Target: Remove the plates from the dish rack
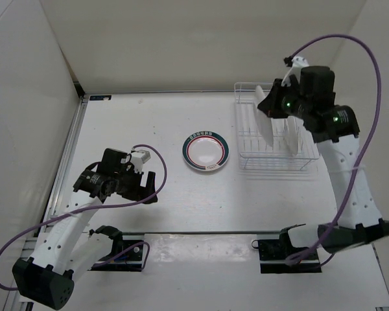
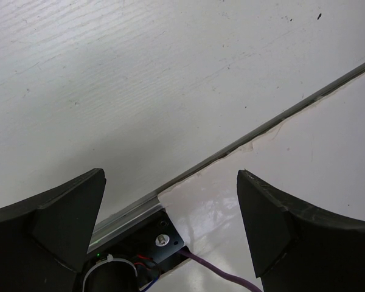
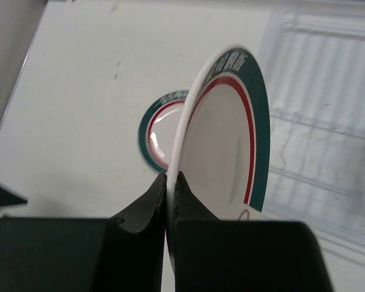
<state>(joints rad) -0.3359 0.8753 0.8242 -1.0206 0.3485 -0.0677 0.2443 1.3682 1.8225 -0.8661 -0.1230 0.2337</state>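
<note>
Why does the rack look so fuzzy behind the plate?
Right wrist view: the held plate is close and sharp, while the dish rack behind it is pale and out of focus. Top view: the same rack looks crisp.

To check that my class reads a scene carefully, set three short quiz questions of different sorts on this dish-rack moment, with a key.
1. True or false: the left gripper stands open and holds nothing.
2. The right gripper pinches its upright plate by: A the rim; B the centre; C nowhere, jaws open.
3. In the top view, where does the plate on the table lie relative to the dish rack?
Key: 1 true. 2 A. 3 Flat on the table, to the rack's left, apart from it.
</note>
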